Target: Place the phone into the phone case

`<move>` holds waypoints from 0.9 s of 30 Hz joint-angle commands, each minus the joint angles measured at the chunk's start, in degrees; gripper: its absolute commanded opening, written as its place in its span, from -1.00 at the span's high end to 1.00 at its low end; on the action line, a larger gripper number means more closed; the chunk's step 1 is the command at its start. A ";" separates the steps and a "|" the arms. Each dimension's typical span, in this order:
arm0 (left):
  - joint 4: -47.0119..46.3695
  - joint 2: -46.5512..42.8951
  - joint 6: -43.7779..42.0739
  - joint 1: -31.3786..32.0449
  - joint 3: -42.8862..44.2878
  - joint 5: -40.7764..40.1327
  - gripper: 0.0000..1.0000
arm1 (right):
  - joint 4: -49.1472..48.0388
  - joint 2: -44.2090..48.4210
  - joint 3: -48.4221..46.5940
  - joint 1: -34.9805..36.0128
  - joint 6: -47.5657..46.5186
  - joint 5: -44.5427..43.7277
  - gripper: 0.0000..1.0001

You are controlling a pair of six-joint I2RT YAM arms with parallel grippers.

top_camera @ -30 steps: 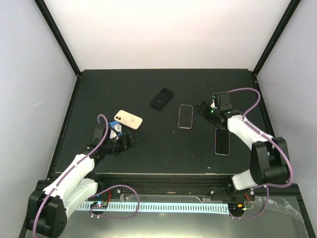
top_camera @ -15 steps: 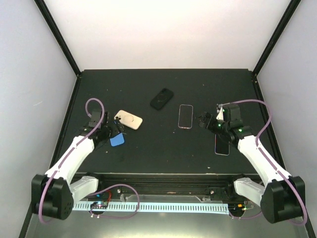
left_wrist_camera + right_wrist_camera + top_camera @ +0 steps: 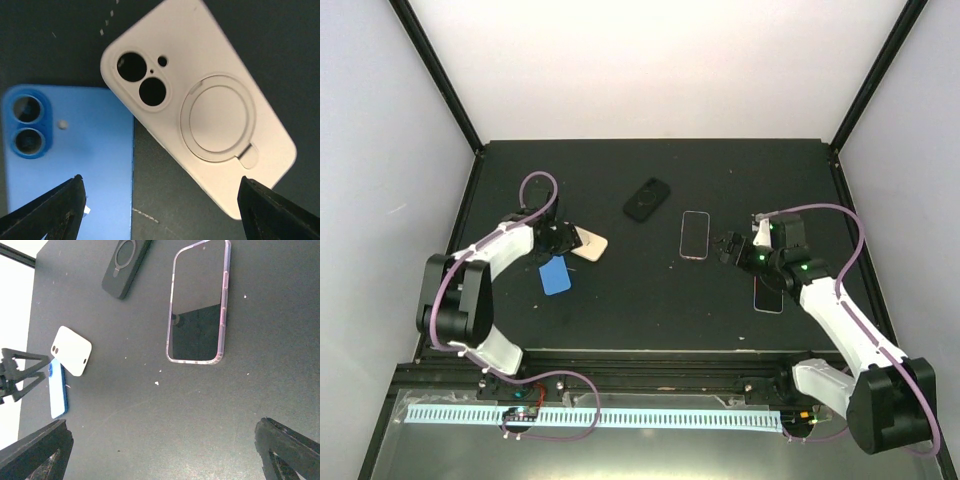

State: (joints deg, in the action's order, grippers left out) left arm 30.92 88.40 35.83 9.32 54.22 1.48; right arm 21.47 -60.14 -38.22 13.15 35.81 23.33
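Left gripper [image 3: 160,182]: jaws spread wide, nothing between them. It hangs low over the spot where two task items meet, likely so either one is in reach.

Nearest the arm bases, bare stretch of matte black table [image 3: 640,320].

Glossy blue phone [image 3: 65,155]: flat, screen down, twin camera lenses up, on the left side of the table. That is the task's phone, by my reading.

Dark-screened second phone [image 3: 769,292]: right side, face up, partly hidden under the right arm.

Cream soft-plastic phone case with a round ring stand [image 3: 200,110]: just beyond the blue phone and angled across it. One long edge meets the phone's side; cannot tell whether it touches or overlaps. The case lies back up, opening down. Judgement: it needs turning over before any phone can seat in it.

Right gripper [image 3: 728,246]: jaws also wide apart and empty, held off the surface. It points left toward the middle of the table.

Phone with a pinkish rim [image 3: 197,305]: centre, just beside the right gripper, lying flat and apart from everything else.

Black case with a ring on its back [image 3: 126,262]: farthest out, back up, untouched.

Insertion not begun; the first grasp is yet to be made.
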 commanded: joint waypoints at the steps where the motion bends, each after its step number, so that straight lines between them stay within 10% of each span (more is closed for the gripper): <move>1: -2.87 3.74 7.94 0.14 1.05 4.63 -0.70 | -2.25 -1.17 -0.42 0.29 -1.53 3.44 -1.00; 16: -28.83 1.90 21.01 1.22 -15.09 17.18 -0.53 | -4.69 -2.85 1.13 0.30 -1.97 5.62 -1.00; 27: -34.56 6.81 25.24 1.30 -17.04 12.22 -0.09 | -1.51 -2.26 -0.86 0.31 -5.08 4.28 -1.00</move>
State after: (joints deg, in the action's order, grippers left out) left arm -2.66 92.09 58.74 10.26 38.81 17.02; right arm 18.20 -62.89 -37.45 13.21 34.33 28.64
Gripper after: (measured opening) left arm 0.601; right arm 0.997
